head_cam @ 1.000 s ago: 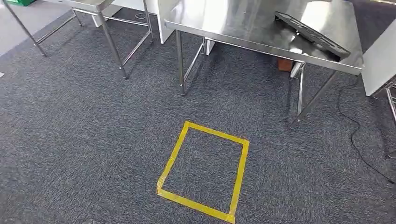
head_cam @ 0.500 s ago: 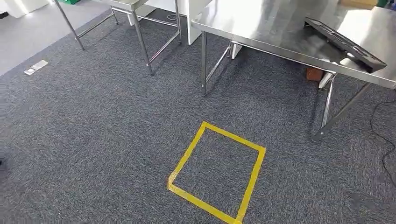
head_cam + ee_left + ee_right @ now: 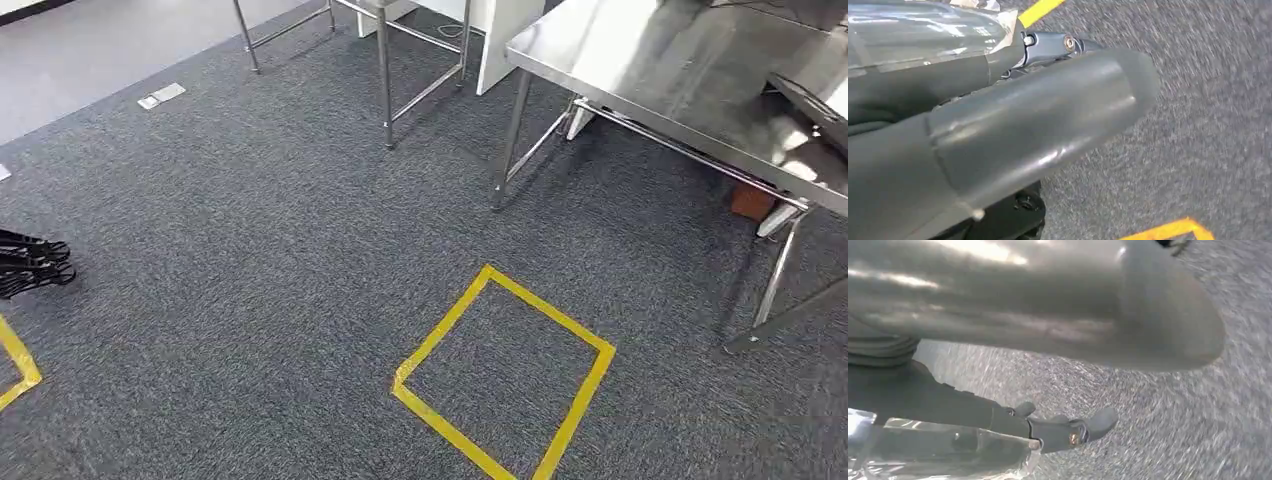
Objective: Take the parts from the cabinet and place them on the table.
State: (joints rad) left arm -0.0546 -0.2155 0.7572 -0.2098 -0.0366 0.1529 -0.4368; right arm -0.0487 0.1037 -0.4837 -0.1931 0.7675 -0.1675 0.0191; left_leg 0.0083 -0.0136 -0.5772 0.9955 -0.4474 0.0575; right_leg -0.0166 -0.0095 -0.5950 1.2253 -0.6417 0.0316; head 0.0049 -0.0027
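From my remote station, the head view looks down on dark grey carpet (image 3: 250,250) with a square of yellow tape (image 3: 503,375) marked out on it. A steel table (image 3: 640,70) stands toward the far right, its shiny top taking up that corner and its near legs planted on the carpet beyond the square. At the table's right edge lies a flat black part (image 3: 815,103), cut off by the frame. Under that edge a small reddish-brown block (image 3: 752,200) sits on the floor. A second metal frame (image 3: 385,70) stands to the left of the table, beside a white panel (image 3: 505,35). At the far left, a bundle of black cables (image 3: 32,265) lies on the carpet near another strip of yellow tape (image 3: 18,362).

In the left wrist view, my left hand (image 3: 1023,120) hangs over the carpet, thick thumb foremost; I cannot tell whether its fingers are apart or together. In the right wrist view, my right hand (image 3: 1058,340) also hangs above the carpet, with one dark finger (image 3: 1068,432) extended and nothing seen in it; its spread I cannot tell either.
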